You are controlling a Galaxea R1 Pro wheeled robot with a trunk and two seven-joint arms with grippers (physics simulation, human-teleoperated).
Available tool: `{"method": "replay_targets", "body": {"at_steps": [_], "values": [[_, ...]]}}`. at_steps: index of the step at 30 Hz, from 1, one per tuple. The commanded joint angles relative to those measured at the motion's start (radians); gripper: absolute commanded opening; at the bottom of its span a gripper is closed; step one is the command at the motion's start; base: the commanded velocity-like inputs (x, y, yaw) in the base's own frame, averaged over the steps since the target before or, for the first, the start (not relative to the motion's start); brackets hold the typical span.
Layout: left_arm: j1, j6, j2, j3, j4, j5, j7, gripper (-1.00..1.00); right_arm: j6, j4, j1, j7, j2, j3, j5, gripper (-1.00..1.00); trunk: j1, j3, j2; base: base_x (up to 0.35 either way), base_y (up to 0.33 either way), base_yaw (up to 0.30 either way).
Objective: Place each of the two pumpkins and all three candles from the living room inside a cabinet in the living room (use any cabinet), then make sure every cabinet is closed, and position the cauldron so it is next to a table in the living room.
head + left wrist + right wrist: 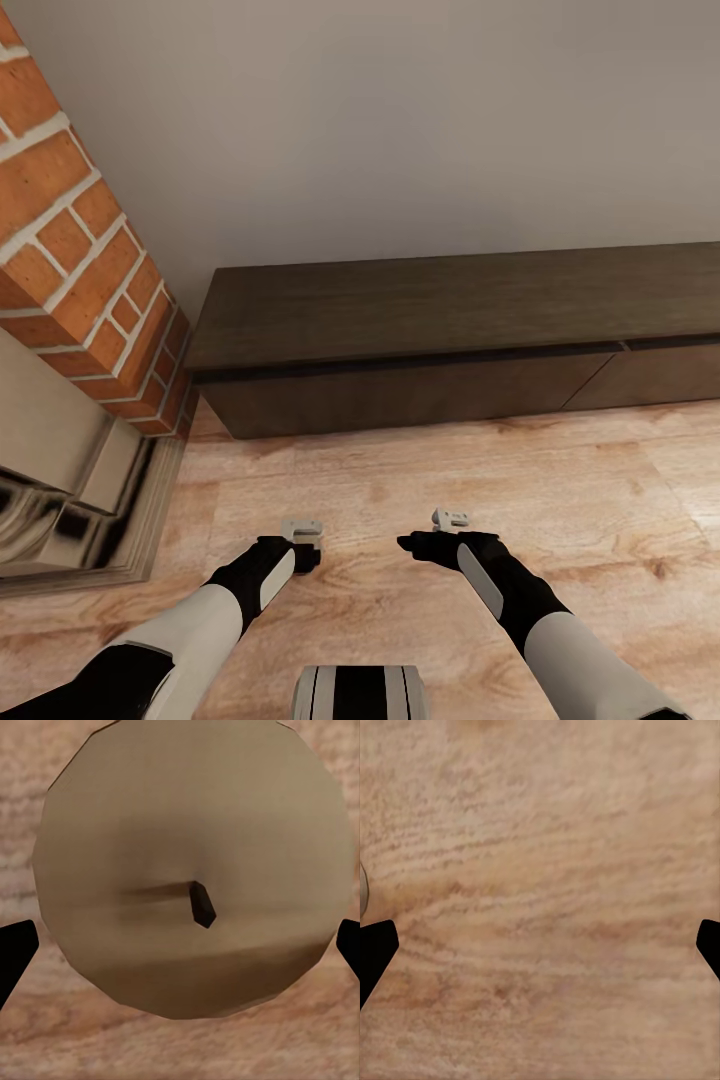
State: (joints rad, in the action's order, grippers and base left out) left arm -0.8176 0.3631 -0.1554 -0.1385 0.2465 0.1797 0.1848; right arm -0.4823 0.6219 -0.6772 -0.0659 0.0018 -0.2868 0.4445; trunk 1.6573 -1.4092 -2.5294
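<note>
- We see a candle [191, 862] end-on in the left wrist view: a tan faceted disc with a small dark wick near its middle, the wooden floor [180, 1050] showing around its rim.
- Because we look straight down its top, we judge its long axis to run along the gripper's line of sight, so it stands upright with the wick pointing back at the camera.
- The left gripper [180, 949] has its two dark fingertips [15, 956] at about 9 and 3 o'clock of the candle, spread wide and not touching it; the candle sits between and beyond them, its centre a little toward 12 o'clock from the line joining the tips.
- That is the relation the next move turns on, in our judgement: a straight advance along the fingers would bring them astride the candle's sides.
- The left arm is clearly the nearer one. In the right wrist view the right gripper [540, 949] also has its fingers spread, over bare floor, with a pale sliver at 9 o'clock that we cannot identify.
- In the head view both arms reach down toward the floor, and the candle itself is hidden under the left gripper [303, 545].
- The cabinet [420, 340] lies at 12 o'clock ahead, its drawer fronts looking closed, with a brick fireplace [80, 250] at 10 o'clock.
</note>
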Motion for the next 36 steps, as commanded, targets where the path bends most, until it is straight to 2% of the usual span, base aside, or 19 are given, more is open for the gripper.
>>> {"method": "replay_targets", "body": {"at_steps": [1, 6, 22, 27, 36], "values": [[0.0, 0.005, 0.0, -0.008, 0.002, 0.01, 0.007, 1.0, -0.004, 0.001, -0.001, -0.002, 0.0, 0.0, -0.001, 1.0, 0.0, -0.001, 0.0, 0.0, 0.0, 0.0], [0.0, 0.005, 0.0, -0.008, 0.002, 0.01, 0.007, 1.0, -0.004, 0.001, 0.0, -0.002, 0.0, 0.0, -0.001, 1.0, 0.002, -0.02, -0.001, 0.0, 0.0, 0.0], [0.0, 0.005, 0.0, -0.008, 0.002, 0.01, 0.004, 1.0, -0.004, -0.001, -0.001, -0.001, 0.0, -0.001, -0.001, 1.0, 0.002, -0.02, -0.001, 0.0, 0.0, 0.0], [0.0, 0.005, 0.0, -0.008, 0.002, 0.01, 0.002, 1.0, -0.004, -0.001, 0.0, -0.001, 0.0, -0.001, -0.001, 1.0, 0.004, -0.039, -0.003, 0.0, 0.0, 0.0], [0.0, 0.005, 0.0, -0.008, 0.002, 0.01, 0.002, 1.0, -0.004, -0.004, 0.0, 0.0, 0.0, -0.002, -0.003, 1.0, 0.004, -0.039, -0.003, 0.031, 0.0, 0.0]]}}
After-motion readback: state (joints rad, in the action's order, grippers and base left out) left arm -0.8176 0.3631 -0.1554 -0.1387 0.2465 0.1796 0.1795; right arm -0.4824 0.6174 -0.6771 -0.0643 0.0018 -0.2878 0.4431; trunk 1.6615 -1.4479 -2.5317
